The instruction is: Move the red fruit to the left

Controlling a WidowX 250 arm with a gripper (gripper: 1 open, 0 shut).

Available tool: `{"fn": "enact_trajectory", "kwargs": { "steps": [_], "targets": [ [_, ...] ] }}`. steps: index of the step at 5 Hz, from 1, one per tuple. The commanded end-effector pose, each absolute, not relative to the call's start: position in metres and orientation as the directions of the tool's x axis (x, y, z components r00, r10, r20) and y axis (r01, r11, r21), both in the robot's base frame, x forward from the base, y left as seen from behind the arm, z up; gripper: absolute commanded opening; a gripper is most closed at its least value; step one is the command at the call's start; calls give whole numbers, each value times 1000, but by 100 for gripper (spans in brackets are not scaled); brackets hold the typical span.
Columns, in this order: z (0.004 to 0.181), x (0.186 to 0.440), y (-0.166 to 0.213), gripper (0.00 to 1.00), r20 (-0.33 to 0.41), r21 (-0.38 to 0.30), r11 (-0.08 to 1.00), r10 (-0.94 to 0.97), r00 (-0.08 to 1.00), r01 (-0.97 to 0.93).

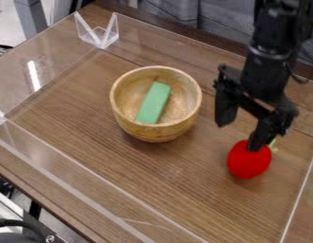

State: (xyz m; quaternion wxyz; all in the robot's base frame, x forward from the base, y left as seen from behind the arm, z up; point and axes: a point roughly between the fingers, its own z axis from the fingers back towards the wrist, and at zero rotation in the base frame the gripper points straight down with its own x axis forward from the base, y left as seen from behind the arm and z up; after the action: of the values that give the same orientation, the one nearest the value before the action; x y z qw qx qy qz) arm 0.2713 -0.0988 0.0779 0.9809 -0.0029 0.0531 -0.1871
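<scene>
your arm comes in from the top right of the view, its black wrist column running near vertical and the gripper (254, 121) pointing straight down at the bench (146, 180). the jaws stand wide apart with nothing between them; the left-hand finger in the view hangs free above the wood, the right-hand finger reaches lower and its tip overlaps the top of the red fruit (248, 159) in the picture. you cannot tell from this one view whether that tip touches the fruit or only sits in front of it.

the red fruit lies on the bench at the right side of the tray area, near the right clear wall (303, 190), just below the jaws. its leafy top is partly hidden behind the finger.

to the left of the arm stands the wooden bowl (156, 128), upright, apart from the jaws and well apart from the fruit. a flat green block (153, 102) lies slanted inside it, leaning from the bowl floor toward the far rim.

a small clear folded stand (96, 31) sits at the far left corner of the bench, away from everything else.
</scene>
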Motion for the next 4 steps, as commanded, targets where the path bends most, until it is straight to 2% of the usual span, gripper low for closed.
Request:
{"fn": "enact_trajectory", "kwargs": {
  "steps": [1, 4],
  "targets": [
    [77, 271, -99, 100, -22, 10, 912, -409, 912, 409],
    [87, 281, -114, 100, 102, 110, 889, -454, 885, 444]
  ]
}}
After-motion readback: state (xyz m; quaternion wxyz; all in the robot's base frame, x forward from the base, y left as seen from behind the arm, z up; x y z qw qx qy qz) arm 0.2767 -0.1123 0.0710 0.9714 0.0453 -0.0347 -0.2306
